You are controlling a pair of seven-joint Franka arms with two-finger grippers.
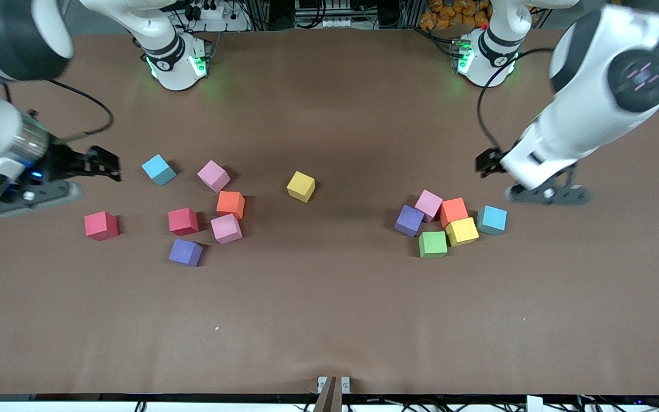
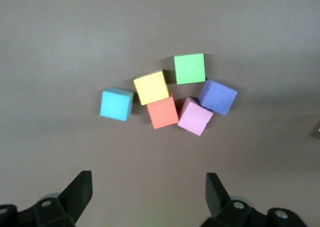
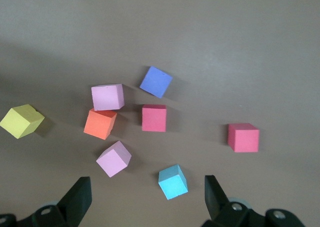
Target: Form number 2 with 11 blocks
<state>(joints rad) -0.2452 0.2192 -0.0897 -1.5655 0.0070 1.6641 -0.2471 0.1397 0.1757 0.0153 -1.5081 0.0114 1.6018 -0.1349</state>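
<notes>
The blocks lie loose in two clusters and no number 2 is in view. Toward the right arm's end are a light blue block (image 1: 158, 170), two pink (image 1: 213, 175), orange (image 1: 230, 204), two red (image 1: 183, 221), purple (image 1: 185, 252) and, apart, yellow (image 1: 301, 186). Toward the left arm's end purple (image 1: 409, 220), pink (image 1: 428, 205), orange (image 1: 453, 211), yellow (image 1: 461, 231), green (image 1: 432, 244) and light blue (image 1: 491, 220) huddle together. My right gripper (image 1: 107, 165) (image 3: 147, 182) hangs open and empty over bare table beside its cluster. My left gripper (image 1: 485, 163) (image 2: 148, 179) is open and empty over the table by its cluster.
The brown table (image 1: 329, 320) stretches wide between the clusters and toward the front camera. Both arm bases (image 1: 176, 63) stand along the edge farthest from the front camera. A small clamp (image 1: 333, 386) sits at the table's nearest edge.
</notes>
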